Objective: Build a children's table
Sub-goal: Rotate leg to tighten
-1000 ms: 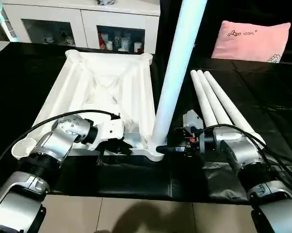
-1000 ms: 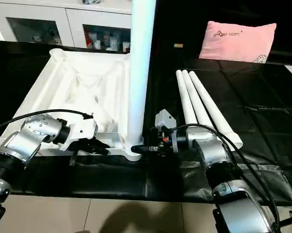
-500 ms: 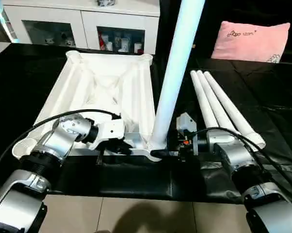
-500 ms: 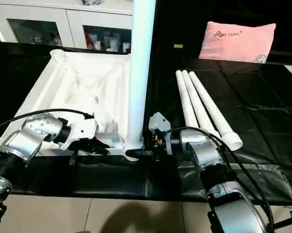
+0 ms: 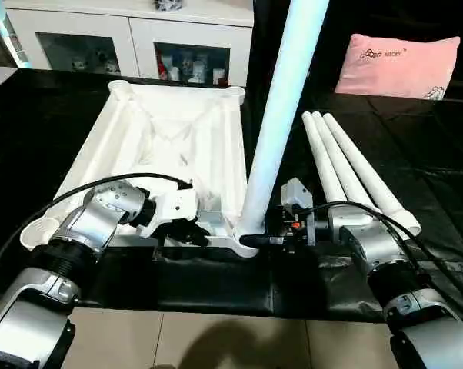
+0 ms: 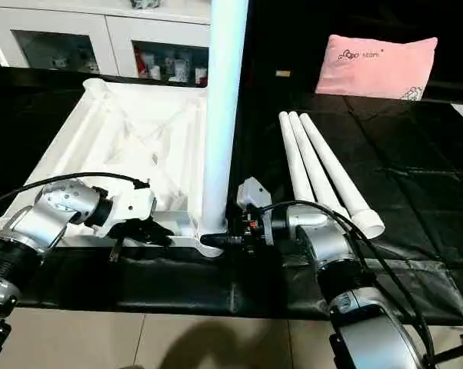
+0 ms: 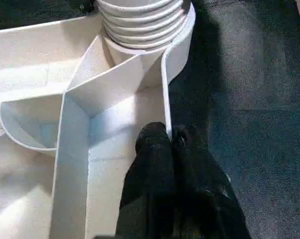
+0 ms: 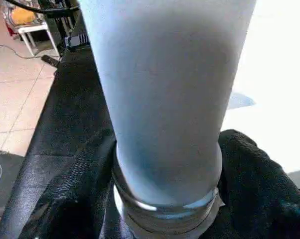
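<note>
A: So, head views, item one?
B: Tabletop [image 5: 170,154], upside down on black cloth [image 5: 416,131], ribs up. One leg [image 5: 281,115] stands upright in its near right corner socket. Three spare legs [image 5: 347,165] lie side by side to the right.
A: Pincers?
B: Right gripper [image 5: 256,240] sits at the base of the standing leg, a finger on each side of it. Left gripper [image 5: 187,235] rests on the tabletop's near rim, left of that socket.
A: Any writing?
B: Pink pillow [image 5: 397,65] at the back has small print, too small to read. Cabinet [image 5: 131,38] behind, nothing legible.
A: Left wrist view?
B: Fingers [image 7: 157,149] clenched together, pinching the thin rim wall; threaded socket [image 7: 142,25] just beyond.
A: Right wrist view?
B: Leg's lower end [image 8: 167,124] fills the space between both black fingers [image 8: 249,164], which hug it.
</note>
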Robot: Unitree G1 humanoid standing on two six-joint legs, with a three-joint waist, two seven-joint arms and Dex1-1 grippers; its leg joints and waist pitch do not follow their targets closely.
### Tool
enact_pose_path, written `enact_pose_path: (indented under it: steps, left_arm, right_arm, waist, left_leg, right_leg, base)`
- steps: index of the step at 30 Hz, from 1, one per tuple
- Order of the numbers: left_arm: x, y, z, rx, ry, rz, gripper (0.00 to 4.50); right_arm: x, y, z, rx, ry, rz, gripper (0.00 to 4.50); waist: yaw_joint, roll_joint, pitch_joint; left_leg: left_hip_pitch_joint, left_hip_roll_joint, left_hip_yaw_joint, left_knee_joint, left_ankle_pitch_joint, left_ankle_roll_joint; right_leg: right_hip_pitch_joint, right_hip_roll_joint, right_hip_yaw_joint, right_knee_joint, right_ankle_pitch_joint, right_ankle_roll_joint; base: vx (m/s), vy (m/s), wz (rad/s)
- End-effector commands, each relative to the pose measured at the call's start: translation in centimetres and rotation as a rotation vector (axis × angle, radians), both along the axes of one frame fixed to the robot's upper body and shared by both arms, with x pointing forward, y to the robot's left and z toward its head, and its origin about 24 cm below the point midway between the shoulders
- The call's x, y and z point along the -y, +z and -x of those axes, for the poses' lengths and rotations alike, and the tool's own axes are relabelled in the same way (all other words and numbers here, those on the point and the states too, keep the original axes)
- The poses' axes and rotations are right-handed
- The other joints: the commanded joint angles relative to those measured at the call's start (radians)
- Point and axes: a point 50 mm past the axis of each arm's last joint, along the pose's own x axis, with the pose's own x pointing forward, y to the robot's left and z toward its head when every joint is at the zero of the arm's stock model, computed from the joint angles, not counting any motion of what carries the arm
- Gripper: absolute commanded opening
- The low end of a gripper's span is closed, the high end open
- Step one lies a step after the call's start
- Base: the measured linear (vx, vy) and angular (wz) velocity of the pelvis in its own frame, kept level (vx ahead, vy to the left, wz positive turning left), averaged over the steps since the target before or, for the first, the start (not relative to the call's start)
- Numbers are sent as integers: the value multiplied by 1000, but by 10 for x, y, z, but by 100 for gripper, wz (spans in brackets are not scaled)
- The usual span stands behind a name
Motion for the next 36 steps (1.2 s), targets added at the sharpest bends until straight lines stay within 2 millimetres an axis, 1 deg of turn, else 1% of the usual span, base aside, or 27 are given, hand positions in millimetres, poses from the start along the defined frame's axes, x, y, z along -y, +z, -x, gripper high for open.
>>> enact_pose_path:
  steps: [1, 4, 7, 8, 9, 11, 13, 14, 15, 16, 17, 18, 19, 20, 22, 23, 24, 25, 26, 28, 29, 30, 31, 33, 34, 35, 36]
  left_arm:
    - [2, -22, 12, -85, -59, -102, 0]
    - [1, -23, 11, -91, -52, -102, 0]
    - [3, -22, 7, -100, 39, -60, 0]
    - [4, -22, 5, -102, 67, -48, 0]
    - [6, -21, 4, -96, 90, -25, 0]
    - [11, -18, -1, -100, 178, 47, 0]
    - [19, -15, -5, -107, 263, 124, 0]
    - [22, -14, -5, -111, 287, 144, 0]
    - [28, -12, -7, -109, 328, 178, 0]
    - [34, -10, -10, -109, 379, 210, 0]
    - [39, -8, -11, -108, 412, 230, 0]
    - [46, -6, -13, -102, 451, 251, 0]
    - [50, -5, -13, -98, 469, 259, 0]
    - [57, -3, -14, -83, 488, 265, 0]
    - [71, -1, -17, -57, 539, 274, 0]
    - [76, -1, -18, -42, 562, 271, 0]
    - [78, 0, -19, -34, 575, 268, 0]
    - [79, 0, -20, -24, 583, 261, 0]
    - [80, 0, -20, -13, 593, 248, 0]
    - [79, -2, -21, 2, 612, 217, 0]
    - [77, -2, -21, 5, 623, 207, 0]
    - [76, -3, -21, 6, 634, 202, 0]
    - [74, -4, -21, 7, 638, 196, 0]
    - [72, -5, -20, 7, 643, 189, 0]
    - [71, -5, -20, 7, 643, 187, 0]
    - [68, -8, -19, 9, 639, 173, 0]
    - [66, -9, -19, 8, 642, 166, 0]
  right_arm:
    - [-1, -4, 4, -30, 30, -8, 280]
    - [-2, -6, 5, -38, 29, -11, 276]
    - [-3, -12, 5, -86, -19, 4, 274]
    - [-4, -13, 5, -90, -30, 8, 274]
    - [-4, -16, 5, -99, -51, 15, 273]
    - [-8, -22, 5, -102, -114, 35, 273]
    - [-14, -30, 4, -115, -196, 54, 272]
    - [-16, -32, 4, -120, -220, 60, 272]
    - [-22, -35, 2, -137, -278, 52, 272]
    - [-30, -36, 0, -160, -334, 33, 272]
    - [-37, -36, -2, -176, -371, 15, 272]
    - [-46, -35, -6, -204, -433, -14, 272]
    - [-51, -34, -8, -221, -465, -31, 272]
    - [-60, -31, -11, -238, -498, -52, 272]
    - [-78, -25, -16, -246, -539, -62, 272]
    - [-85, -23, -18, -245, -555, -56, 272]
    - [-89, -22, -19, -243, -563, -51, 272]
    - [-91, -21, -20, -238, -571, -41, 272]
    - [-94, -21, -21, -239, -583, -30, 272]
    - [-98, -19, -22, -255, -597, -31, 272]
    - [-100, -17, -23, -259, -598, -39, 272]
    - [-100, -16, -24, -261, -600, -46, 272]
    - [-100, -15, -24, -267, -600, -55, 272]
    - [-100, -14, -25, -272, -608, -64, 342]
    - [-99, -14, -25, -276, -611, -69, 342]
    - [-96, -14, -27, -297, -630, -93, 344]
    - [-92, -14, -27, -290, -637, -93, 351]
  waist:
    - [-2, 15, -61]
    - [-1, 14, -63]
    - [-1, 14, -61]
    - [-1, 20, -59]
    - [-3, 16, -57]
    - [-2, 15, -51]
    - [-7, 10, -45]
    - [-7, 12, -47]
    - [-10, 12, -46]
    - [-14, 9, -45]
    - [-19, 10, -45]
    - [-28, 5, -45]
    - [-35, 8, -45]
    - [-38, -3, -47]
    - [-44, 1, -47]
    - [-48, -4, -48]
    - [-49, 1, -48]
    - [-51, -3, -49]
    - [-52, -3, -49]
    - [-52, -4, -51]
    - [-53, 2, -53]
    - [-53, 0, -54]
    - [-52, 9, -57]
    - [-53, 5, -59]
    - [-51, 12, -59]
    - [-54, 7, -59]
    - [-54, 8, -58]
  left_leg:
    - [-14, 13, 19, -64, -93, 41]
    - [-15, 13, 18, -63, -82, 41]
    - [-15, 13, 19, -64, -90, 39]
    - [-14, 13, 18, -65, -96, 36]
    - [-13, 14, 19, -66, -112, 31]
    - [-11, 11, 18, -70, -159, 23]
    - [-8, 9, 16, -74, -199, 8]
    - [-3, 8, 14, -75, -217, 6]
    - [-5, 9, 13, -76, -216, 4]
    - [-15, 9, 8, -80, -202, 1]
    - [-9, 8, 9, -80, -213, -2]
    - [-11, 6, 8, -80, -221, 0]
    - [-12, 5, 6, -80, -223, -2]
    - [-15, 4, 5, -78, -217, 3]
    - [-14, 6, 6, -78, -213, 12]
    - [-15, 5, 6, -76, -204, 14]
    - [-16, 6, 6, -76, -198, 15]
    - [-17, 6, 7, -77, -194, 18]
    - [-22, 6, 6, -77, -188, 22]
    - [-21, 7, 7, -75, -167, 28]
    - [-22, 6, 7, -75, -149, 30]
    - [-22, 6, 8, -74, -136, 33]
    - [-20, 6, 8, -72, -113, 36]
    - [-21, 6, 10, -71, -78, 45]
    - [-20, 6, 10, -71, -72, 46]
    - [-20, 6, 12, -71, -69, 53]
    - [-19, 7, 12, -73, -79, 57]
  right_leg:
    - [65, -66, 43, -58, -62, -258]
    - [66, -65, 42, -56, -44, -260]
    - [66, -65, 43, -57, -55, -260]
    - [64, -65, 42, -58, -65, -260]
    - [63, -66, 43, -63, -93, -256]
    - [61, -68, 43, -74, -185, -238]
    - [58, -70, 45, -86, -303, -205]
    - [55, -72, 45, -93, -380, -179]
    - [55, -72, 46, -94, -397, -169]
    - [59, -73, 45, -93, -411, -155]
    - [52, -71, 43, -98, -432, -146]
    - [52, -71, 43, -100, -446, -141]
    - [50, -71, 42, -100, -456, -142]
    - [54, -70, 40, -102, -462, -135]
    - [47, -71, 42, -100, -454, -140]
    - [48, -70, 41, -102, -438, -145]
    - [47, -69, 41, -99, -409, -153]
    - [47, -69, 41, -99, -393, -156]
    - [51, -69, 41, -96, -368, -160]
    - [52, -69, 42, -90, -304, -172]
    - [55, -68, 43, -84, -258, -188]
    - [57, -67, 42, -82, -226, -198]
    - [58, -67, 43, -76, -172, -214]
    - [62, -65, 42, -70, -91, -237]
    - [63, -66, 42, -69, -73, -244]
    - [65, -66, 42, -69, -48, -253]
    - [65, -67, 41, -70, -56, -259]
  base:
    - [0, 0, 0]
    - [0, 0, 0]
    - [0, 0, 0]
    - [0, 0, 0]
    - [0, 0, 0]
    - [0, 0, 0]
    - [0, 0, 0]
    - [0, 0, 0]
    - [0, 0, 0]
    - [0, 0, 0]
    - [0, 0, 0]
    - [0, 0, 0]
    - [0, 0, 0]
    - [0, 0, 0]
    - [0, 0, 0]
    - [0, 0, 0]
    - [0, 0, 0]
    - [0, 0, 0]
    - [0, 0, 0]
    - [0, 0, 0]
    - [0, 0, 0]
    - [0, 0, 0]
    - [0, 0, 0]
    - [0, 0, 0]
    - [0, 0, 0]
    - [0, 0, 0]
    - [0, 0, 0]
